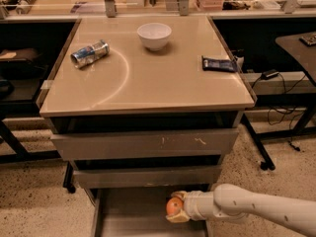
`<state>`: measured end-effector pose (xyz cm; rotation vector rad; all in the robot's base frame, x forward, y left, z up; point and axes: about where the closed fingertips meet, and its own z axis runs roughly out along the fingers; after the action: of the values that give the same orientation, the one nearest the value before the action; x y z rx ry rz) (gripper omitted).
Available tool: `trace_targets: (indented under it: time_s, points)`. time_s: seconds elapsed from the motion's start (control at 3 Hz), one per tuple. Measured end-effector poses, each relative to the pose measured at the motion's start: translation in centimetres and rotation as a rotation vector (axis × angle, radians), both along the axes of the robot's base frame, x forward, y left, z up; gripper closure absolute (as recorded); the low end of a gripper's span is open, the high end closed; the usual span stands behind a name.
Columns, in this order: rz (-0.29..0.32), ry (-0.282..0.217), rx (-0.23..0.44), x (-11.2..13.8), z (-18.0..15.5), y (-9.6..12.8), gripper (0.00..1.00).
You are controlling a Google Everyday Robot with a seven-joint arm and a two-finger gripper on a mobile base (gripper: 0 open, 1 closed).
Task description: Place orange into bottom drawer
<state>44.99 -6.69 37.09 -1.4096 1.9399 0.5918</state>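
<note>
The orange [174,206] is round and bright, held in my gripper [176,207] at the bottom of the camera view. The gripper is shut on it and reaches in from the right on a white arm [256,210]. It hangs over the right part of the open bottom drawer [133,216], a shallow grey tray pulled out below the plain grey middle drawer front [148,176]. The orange sits just above the drawer floor; I cannot tell if it touches it.
On the tan cabinet top [148,78] stand a white bowl [154,35], a lying can [90,53] and a dark packet [218,63]. The scratched upper drawer front [145,143] is closed. Desks and cables flank the cabinet on both sides.
</note>
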Motion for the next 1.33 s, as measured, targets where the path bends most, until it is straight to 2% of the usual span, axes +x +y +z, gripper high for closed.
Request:
trace_targets:
  time_s: [0.33,0.67,1.0,1.33]
  points:
    - [0.001,0.033,-0.058,1.1,-7.2,0.0,1.0]
    - [0.001,0.033,-0.058,1.0,-7.2,0.0,1.0]
    - [-0.015,-0.002,-0.043,1.2,-8.4,-0.5,1.0]
    - [-0.006,-0.107,-0.011,2.5,-8.5,-0.8,1.0]
